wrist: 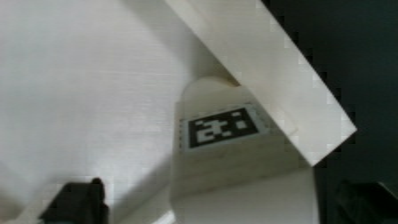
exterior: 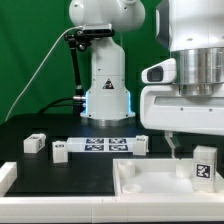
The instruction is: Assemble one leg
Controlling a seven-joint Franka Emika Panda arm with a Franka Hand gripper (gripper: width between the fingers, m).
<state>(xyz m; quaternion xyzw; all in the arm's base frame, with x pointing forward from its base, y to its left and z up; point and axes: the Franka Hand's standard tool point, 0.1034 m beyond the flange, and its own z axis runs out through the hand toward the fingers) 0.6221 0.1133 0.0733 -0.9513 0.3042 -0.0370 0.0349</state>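
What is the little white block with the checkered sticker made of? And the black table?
The leg looks like matte white plastic, maybe 3D-printed: dull, evenly white sides; its tag looks like printed paper. The table seems covered in black cloth or matte sheet, showing no shine; hard to tell which.

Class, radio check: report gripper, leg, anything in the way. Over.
Gripper open, over the panel. Leg upright on panel, not gripped. No visible obstruction.

Glossy white rounded arm [exterior: 105,60] with black cables, blue-lit base.
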